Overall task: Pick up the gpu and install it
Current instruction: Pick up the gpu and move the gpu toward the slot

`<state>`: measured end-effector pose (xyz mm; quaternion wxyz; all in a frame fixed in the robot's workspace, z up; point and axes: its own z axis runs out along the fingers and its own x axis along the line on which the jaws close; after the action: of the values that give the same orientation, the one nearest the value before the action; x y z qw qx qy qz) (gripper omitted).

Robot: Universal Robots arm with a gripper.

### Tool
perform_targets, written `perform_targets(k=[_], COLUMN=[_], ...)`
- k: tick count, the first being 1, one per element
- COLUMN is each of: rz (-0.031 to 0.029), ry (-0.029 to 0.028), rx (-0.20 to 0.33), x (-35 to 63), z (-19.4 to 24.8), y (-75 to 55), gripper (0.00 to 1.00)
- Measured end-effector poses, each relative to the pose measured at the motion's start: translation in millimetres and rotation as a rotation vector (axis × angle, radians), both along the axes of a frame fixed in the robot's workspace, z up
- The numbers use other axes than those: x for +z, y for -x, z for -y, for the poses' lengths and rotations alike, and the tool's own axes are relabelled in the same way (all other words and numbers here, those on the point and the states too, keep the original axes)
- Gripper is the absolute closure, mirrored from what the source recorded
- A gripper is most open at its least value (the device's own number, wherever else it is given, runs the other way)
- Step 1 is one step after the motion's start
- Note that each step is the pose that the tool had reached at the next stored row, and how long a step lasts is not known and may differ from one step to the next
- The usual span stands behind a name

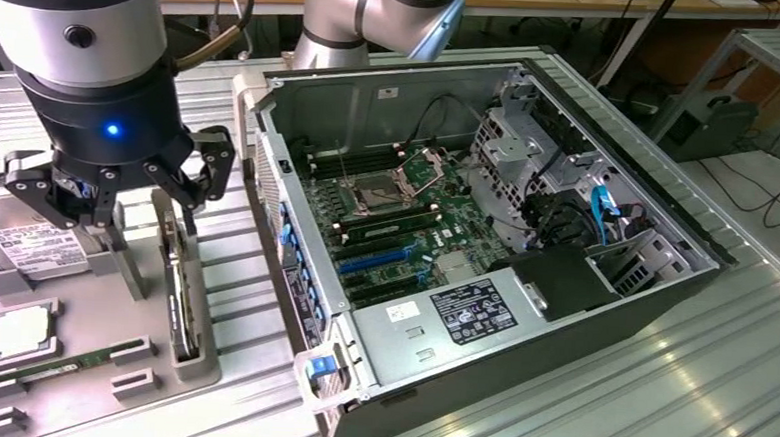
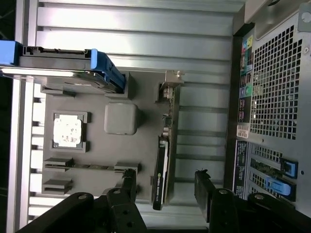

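Gripper: the gripper is spread wide and holds nothing. It hangs over the end of the grey fixture tray that lies towards the exterior view's right.
Fingers: in the wrist view the black fingers stand one on each side of the gpu, with a gap on both sides and no contact seen.
Gpu: the gpu stands on edge in its slot of the tray, dark and thin – not installed. Its silver end bracket is at the end away from the fingers.
Tray, other parts: a hard drive with a white label sits in a blue carrier. A CPU lies flat in a square pocket. A narrow green RAM stick sits in a slot beside the CPU.
Position: the tray sits on the slatted aluminium table, just beside the computer case, on the exterior view's left of it.
Case: it lies on its side with the panel off – the motherboard is exposed.
Board detail: the CPU socket shows, and the blue expansion slots carry no card.
Case, lower area: a black labelled unit is fixed near the front corner.
Background: the arm's base rises behind the case.
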<state>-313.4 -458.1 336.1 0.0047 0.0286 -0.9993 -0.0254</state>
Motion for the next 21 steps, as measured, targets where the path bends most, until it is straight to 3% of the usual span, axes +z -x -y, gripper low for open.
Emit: perform_targets(k=[8,9,12,13,21], rz=[0.0014,0.0036,0.0193,0.0210,0.0216], ry=[0.0004,0.0004,0.0009,0.0007,0.0009], rx=[-0.002,-0.002,-0.002,-0.002,-0.002], x=[-13.2,-14.0,-16.7,-17.9,-30.4], z=[0.2,0.2,0.1,0.2,0.6], y=[-0.1,-0.1,-0.1,-0.1,0.1], gripper=[0.40,0.40,0.40,0.40,0.40])
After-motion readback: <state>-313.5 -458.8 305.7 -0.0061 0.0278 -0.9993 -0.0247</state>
